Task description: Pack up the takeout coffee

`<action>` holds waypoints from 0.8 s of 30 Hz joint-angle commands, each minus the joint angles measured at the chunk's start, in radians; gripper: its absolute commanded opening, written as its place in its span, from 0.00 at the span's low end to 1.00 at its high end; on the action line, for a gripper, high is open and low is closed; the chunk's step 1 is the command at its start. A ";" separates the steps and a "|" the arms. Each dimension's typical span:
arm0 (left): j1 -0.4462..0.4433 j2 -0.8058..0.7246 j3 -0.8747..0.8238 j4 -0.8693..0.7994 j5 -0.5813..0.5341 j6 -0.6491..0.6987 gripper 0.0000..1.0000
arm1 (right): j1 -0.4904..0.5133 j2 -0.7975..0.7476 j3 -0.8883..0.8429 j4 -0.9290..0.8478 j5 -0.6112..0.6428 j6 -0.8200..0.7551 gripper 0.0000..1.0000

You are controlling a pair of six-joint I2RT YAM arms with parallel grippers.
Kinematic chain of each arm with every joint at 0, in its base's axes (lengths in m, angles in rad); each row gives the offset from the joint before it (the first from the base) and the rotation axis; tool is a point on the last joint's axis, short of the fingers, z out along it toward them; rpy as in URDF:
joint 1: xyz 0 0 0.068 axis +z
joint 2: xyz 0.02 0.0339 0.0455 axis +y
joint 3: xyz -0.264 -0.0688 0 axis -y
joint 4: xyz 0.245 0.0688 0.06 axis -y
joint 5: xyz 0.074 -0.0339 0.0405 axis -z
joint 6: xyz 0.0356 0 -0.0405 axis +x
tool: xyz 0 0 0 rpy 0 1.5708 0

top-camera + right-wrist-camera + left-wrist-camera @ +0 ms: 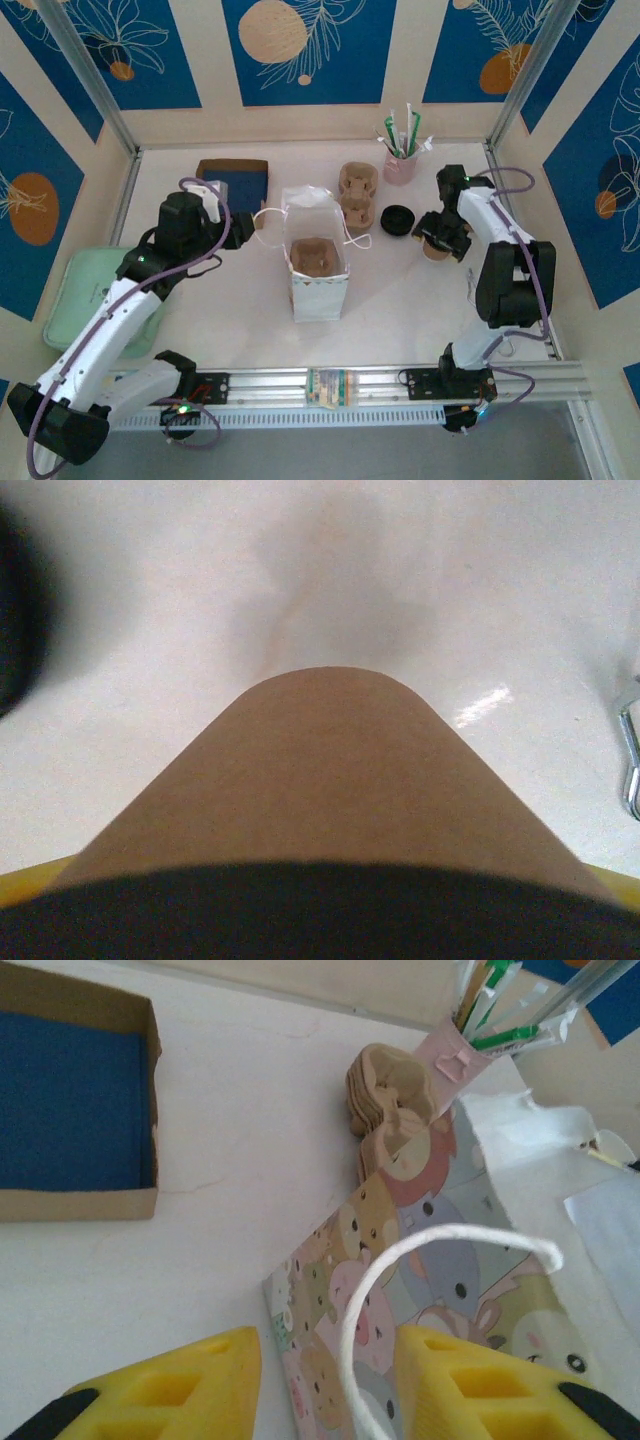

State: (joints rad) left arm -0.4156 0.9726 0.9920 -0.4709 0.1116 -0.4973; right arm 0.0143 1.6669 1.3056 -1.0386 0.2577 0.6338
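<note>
We are holding the takeout coffee [320,780] in the right end effector [440,238], which is closed on the cup's tan wall, well to the right of the white paper bag [318,295] and not yet inside it. At the bag's left, our left end effector [325,1390] is gaping empty, with the cord handle [450,1235] lying between its fingers. Next, we judge, we are needing to carry the cup over the bag's open mouth and lower it in upright.

- Takeout coffee [330,770]: tan kraft side, black lid [320,920].
- Paper bag [450,1290]: white inside, pastel print outside, seemingly cartoon animals; white cord handle [450,1235].
- Left pincer's fingers [170,1390]: yellow, black farther back.
- Cardboard box [80,1200]: brown walls, blue inside.
- Tabletop [250,300]: off-white.
- Tray [65,300]: mint green.
- Wall panels [310,40]: blue, orange discs, white leaf lines.
</note>
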 commanded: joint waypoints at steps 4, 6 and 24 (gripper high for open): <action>0.054 0.008 -0.039 0.023 0.102 -0.085 0.41 | 0.061 -0.091 0.172 -0.157 -0.109 -0.055 0.65; 0.072 0.014 -0.059 0.025 0.118 -0.110 0.40 | 0.084 -0.100 0.220 -0.184 -0.113 -0.061 0.64; 0.126 -0.041 -0.380 0.206 0.174 -0.325 0.35 | 0.213 -0.123 0.588 -0.368 -0.240 -0.098 0.62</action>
State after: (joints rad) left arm -0.2707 0.9436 0.6411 -0.3229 0.2874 -0.7887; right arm 0.2119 1.5696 1.8400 -1.3487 0.0719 0.5518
